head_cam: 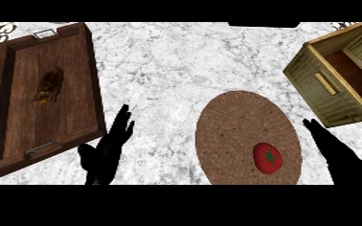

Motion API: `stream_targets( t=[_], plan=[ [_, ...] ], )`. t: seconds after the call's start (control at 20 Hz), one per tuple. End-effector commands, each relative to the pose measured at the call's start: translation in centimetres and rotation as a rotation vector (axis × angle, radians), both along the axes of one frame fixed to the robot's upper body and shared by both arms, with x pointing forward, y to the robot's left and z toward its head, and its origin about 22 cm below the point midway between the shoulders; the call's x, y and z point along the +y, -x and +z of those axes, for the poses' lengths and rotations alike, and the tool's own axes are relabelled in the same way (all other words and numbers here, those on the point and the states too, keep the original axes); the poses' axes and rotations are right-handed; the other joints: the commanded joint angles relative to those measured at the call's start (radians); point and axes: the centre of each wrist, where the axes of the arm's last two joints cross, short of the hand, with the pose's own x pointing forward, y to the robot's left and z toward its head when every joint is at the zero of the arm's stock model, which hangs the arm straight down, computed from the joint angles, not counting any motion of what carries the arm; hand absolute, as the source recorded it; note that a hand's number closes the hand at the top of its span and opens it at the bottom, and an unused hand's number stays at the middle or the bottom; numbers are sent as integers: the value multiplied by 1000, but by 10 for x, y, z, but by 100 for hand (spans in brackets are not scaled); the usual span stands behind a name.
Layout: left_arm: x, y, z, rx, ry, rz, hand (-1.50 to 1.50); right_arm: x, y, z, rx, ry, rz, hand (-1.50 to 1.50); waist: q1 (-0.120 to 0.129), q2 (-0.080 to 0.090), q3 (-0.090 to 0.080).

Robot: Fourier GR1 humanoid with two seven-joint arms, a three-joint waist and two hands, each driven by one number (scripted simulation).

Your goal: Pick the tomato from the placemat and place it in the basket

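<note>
The tomato [268, 157] sits at lower right of the frame, on the near right part of the round brown placemat [244, 124], green stem scar facing up. Nothing touches it. The basket [326, 81], a slatted wooden box with an open top, stands at the right edge, up and to the right of the placemat and just clear of its rim.

My right hand [332, 148] comes in at the lower right corner, fingers straight and held together, pointing up the frame, holding nothing. It lies beside the placemat's right edge, near the tomato but apart from it. My left hand [106, 151] rests at lower left on the marble counter [184, 67], fingers straight and slightly spread, thumb out to the side, also empty. It plays no part in this.

Judgement on handling: the tomato looks small, round and smooth, so probably light but liable to roll or slip sideways out of a pinch. Skin likely soft; a squeeze at the stem end could bruise it. Best hold, I think, is around its widest part, thumb on one side and fingers opposite, coming from above. The woven mat should keep it from skidding while I close.

Also present: a wooden tray [67, 81] at upper left with a brownish food item [48, 86] on it, well apart from the work. I cannot tell what the item is.

Status: grasp not yet made.
</note>
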Motion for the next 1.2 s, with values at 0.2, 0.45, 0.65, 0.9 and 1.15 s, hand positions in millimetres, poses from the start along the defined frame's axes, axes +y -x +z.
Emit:
stream_targets(
  t=[0.2, 0.45, 0.65, 0.9, 1.15],
  plan=[
    [35, -33, 52, -294, -57, 88, 0, 13, -9, -11, -5, 70, -99, -150, 13, -18, 17],
    [26, -47, 55, -299, -42, 113, 0, 14, -9, -19, -2, 67, -92, -150, -10, -16, 18],
    [29, -39, 58, -301, -39, 84, 0, 25, -14, -33, 23, 53, -100, -150, 8, -17, 18],
    [36, -39, 45, -313, -48, 119, 0, 26, -27, -39, 42, 81, -104, -150, -12, -11, 18],
    [32, -33, 59, -310, -65, 118, 0, 32, -30, -50, 61, 78, -102, -150, -20, -12, 19]
  ],
)
